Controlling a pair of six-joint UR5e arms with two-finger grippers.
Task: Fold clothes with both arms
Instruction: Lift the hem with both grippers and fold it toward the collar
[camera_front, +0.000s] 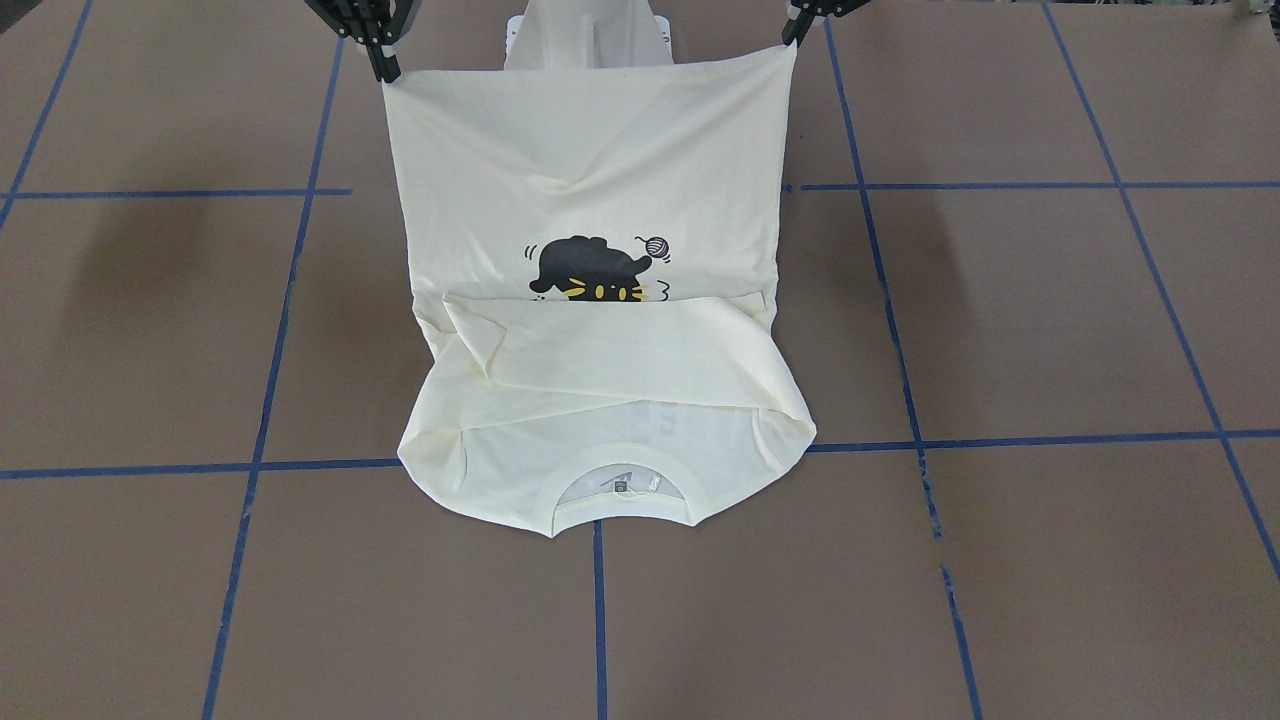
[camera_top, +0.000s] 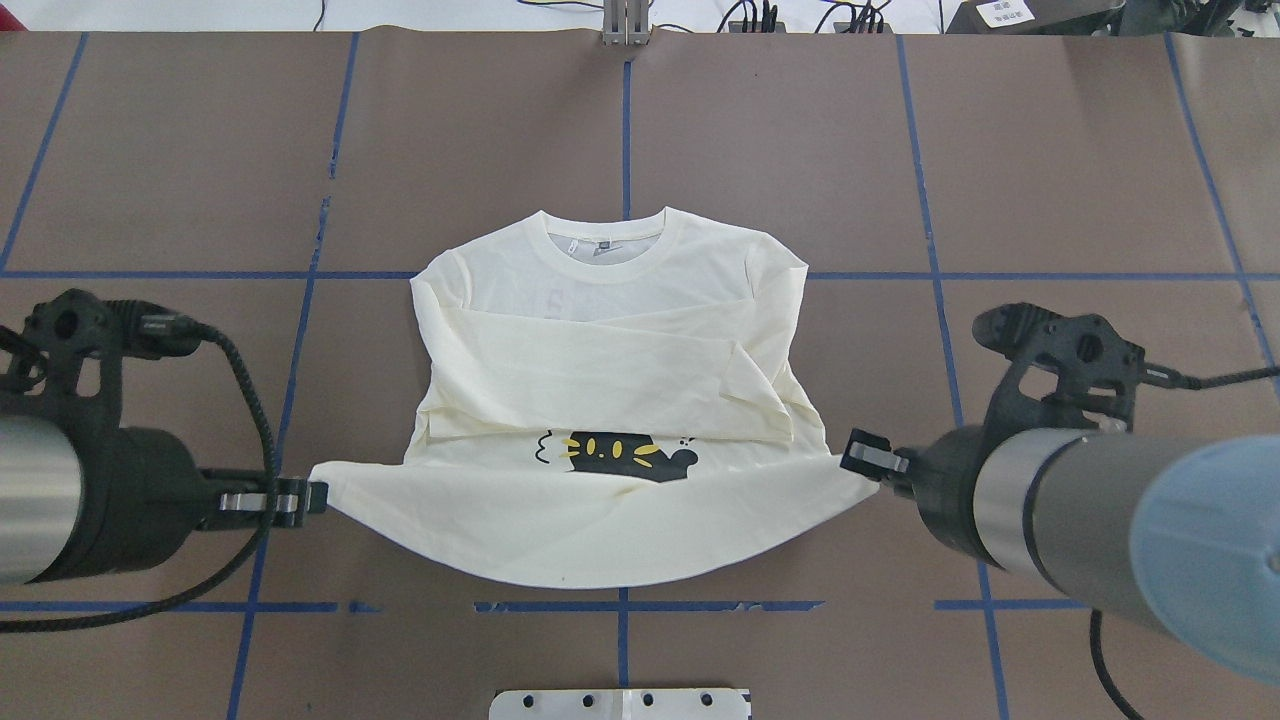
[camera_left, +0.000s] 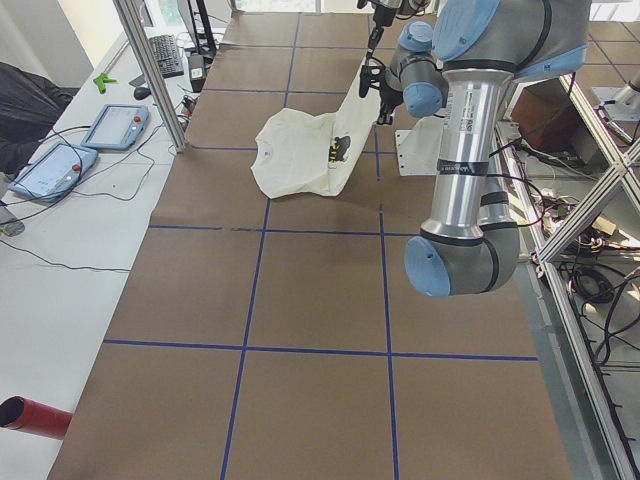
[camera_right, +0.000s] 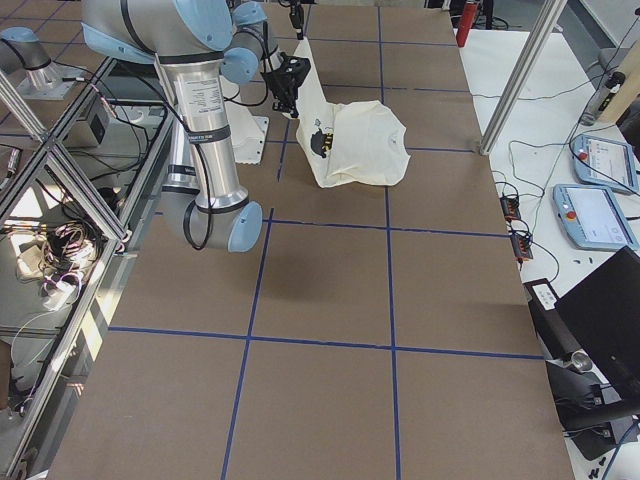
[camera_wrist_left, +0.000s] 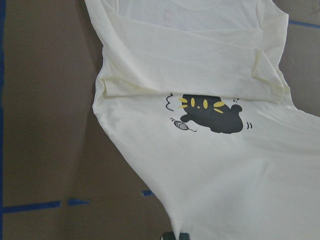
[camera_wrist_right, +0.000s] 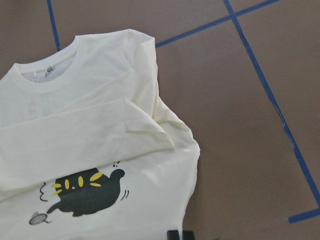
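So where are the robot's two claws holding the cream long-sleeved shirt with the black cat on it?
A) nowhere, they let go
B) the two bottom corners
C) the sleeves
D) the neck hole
B: the left claw and the right claw each pinch a bottom corner of the cream long-sleeved shirt, lifting its hem, while its round collar lies flat on the brown table.

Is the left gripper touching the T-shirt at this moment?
Touching. In the overhead view the left gripper pinches a hem corner of the T-shirt, and the fabric stretches from it.
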